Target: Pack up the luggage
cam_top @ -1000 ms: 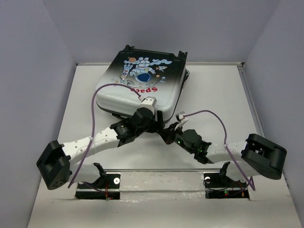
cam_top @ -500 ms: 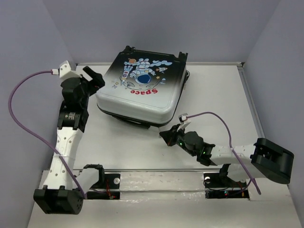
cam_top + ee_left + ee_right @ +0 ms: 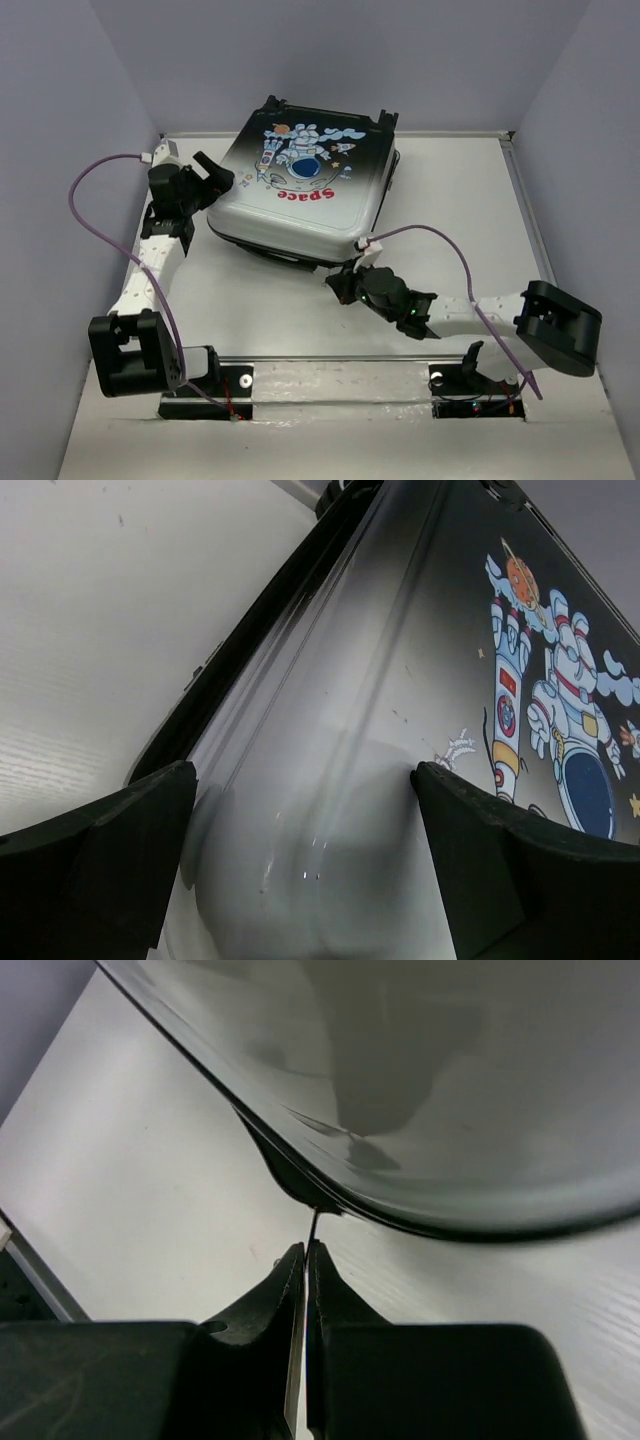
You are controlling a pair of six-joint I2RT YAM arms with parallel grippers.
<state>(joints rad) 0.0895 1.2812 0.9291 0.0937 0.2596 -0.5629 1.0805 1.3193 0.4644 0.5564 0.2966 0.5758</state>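
The suitcase (image 3: 300,200) lies flat at the far middle of the surface (image 3: 460,210). It looks stiff, glossy and slippery, so its rim is probably the best hold. The left claw (image 3: 217,174) gapes wide at the suitcase's left corner, holding nothing. The right claw (image 3: 337,285) is pinched together at the near rim.

Pale lilac walls (image 3: 60,150) are enclosing the white table (image 3: 460,200) at nine, twelve and three o'clock; soft light is falling evenly.
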